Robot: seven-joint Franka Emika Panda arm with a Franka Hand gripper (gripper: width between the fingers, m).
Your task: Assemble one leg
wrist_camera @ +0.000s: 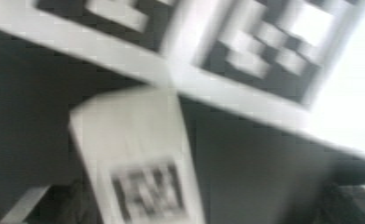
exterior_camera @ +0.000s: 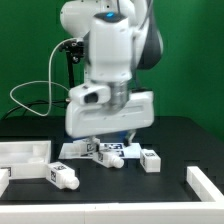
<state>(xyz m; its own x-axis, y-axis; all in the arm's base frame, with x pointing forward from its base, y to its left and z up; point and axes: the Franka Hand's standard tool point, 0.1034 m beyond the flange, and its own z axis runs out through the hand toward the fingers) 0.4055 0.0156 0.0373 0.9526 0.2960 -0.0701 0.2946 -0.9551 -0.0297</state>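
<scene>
Hand [exterior_camera: 110, 142] hangs low over the black bench [exterior_camera: 185, 145]; its fingers are parted wide. Just beneath lies a short, chunky white plastic leg [wrist_camera: 134, 150] bearing a square tag. It is probably light, stiff and slick, best pinched across its middle.

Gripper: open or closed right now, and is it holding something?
Gripper: open, holding nothing. A leg lies close by; no grasp is visible.

Bright and even in the exterior view, fairly sharp, with glare bleaching the white arm [exterior_camera: 110, 45] above the dark desk [exterior_camera: 185, 135]. Badly blurred in the wrist view, smeared across the leg [wrist_camera: 134, 140], dim at the lower corners.
</scene>
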